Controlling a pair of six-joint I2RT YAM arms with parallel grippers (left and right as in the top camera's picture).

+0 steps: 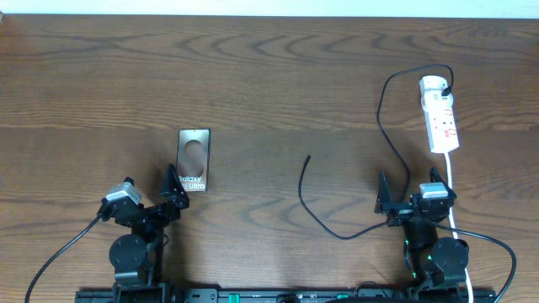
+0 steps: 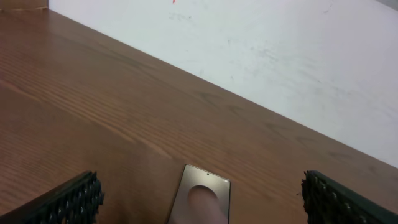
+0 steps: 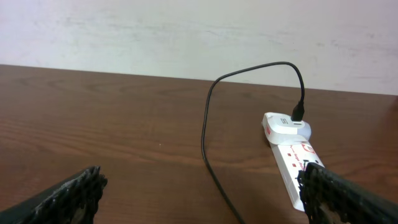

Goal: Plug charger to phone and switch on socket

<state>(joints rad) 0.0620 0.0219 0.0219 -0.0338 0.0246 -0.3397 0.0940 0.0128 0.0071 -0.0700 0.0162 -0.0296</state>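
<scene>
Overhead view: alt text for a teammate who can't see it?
The phone lies unplugged; the charger ends loose on the table right of it, its plug in the socket. Left gripper and right gripper are open, empty.

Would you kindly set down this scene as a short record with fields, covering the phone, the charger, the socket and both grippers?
left gripper: open, empty
right gripper: open, empty
phone: flat on the table, just ahead of the left gripper, nothing plugged in
socket: far right, ahead of the right gripper; switch position cannot be told
charger: plug sits in the socket's far end; free tip lies on the table, apart from the phone
</scene>
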